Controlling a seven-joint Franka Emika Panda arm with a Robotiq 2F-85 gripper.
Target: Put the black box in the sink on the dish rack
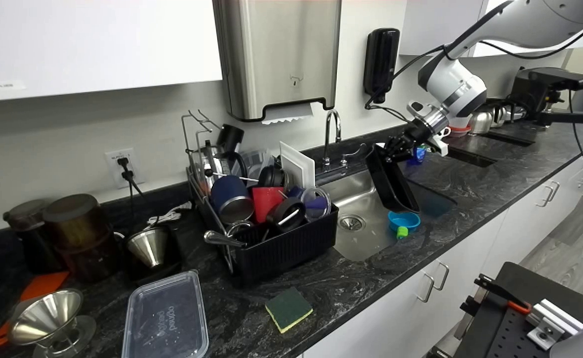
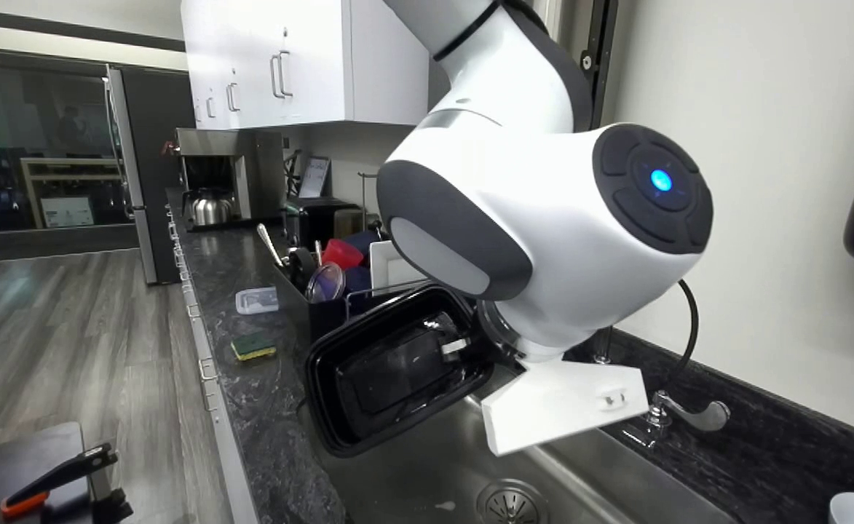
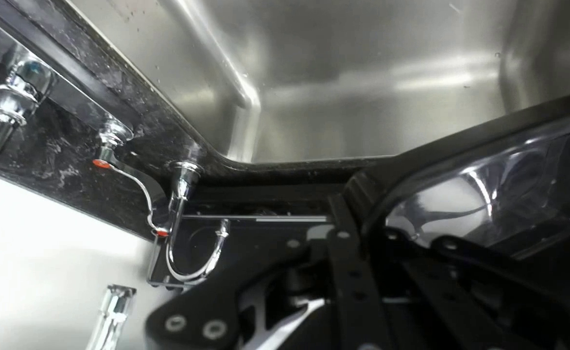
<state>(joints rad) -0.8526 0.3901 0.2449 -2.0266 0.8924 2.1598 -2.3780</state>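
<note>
Up in the air it hangs, the black plastic box [image 1: 393, 186], tipped steeply above the stainless-steel sink [image 1: 366, 246] and apart from it! The pincer [image 1: 389, 155] has it by the end wall, pinched; in an exterior view I can spot 1 pale fingertip [image 2: 456, 348] inside the box. In the wrist view the box's rim [image 3: 459, 150] runs off toward 2 o'clock. Down from the box, in an exterior view, between 5 and 6 o'clock, there's a small blue bowl [image 1: 404, 220] in the sink, a bright green piece [image 1: 401, 232] right by it, too small to name. Drain [image 1: 352, 223] between 7 and 8 o'clock, curved faucet [image 1: 333, 119] at 10! And over at 8 o'clock, on the dark counter [image 1: 356, 288] just beside the sink, stands the dish rack [image 1: 286, 253], and it's packed: red cup [image 1: 266, 199], dark-blue mug [image 1: 230, 193], white plate [image 1: 298, 169] propped on edge at the sink end. The box is apart from all of that. From the rack, near 6 o'clock, a green-and-yellow sponge [image 1: 290, 307] lies flat; between 7 and 8, a clear plastic container [image 1: 164, 318].
</note>
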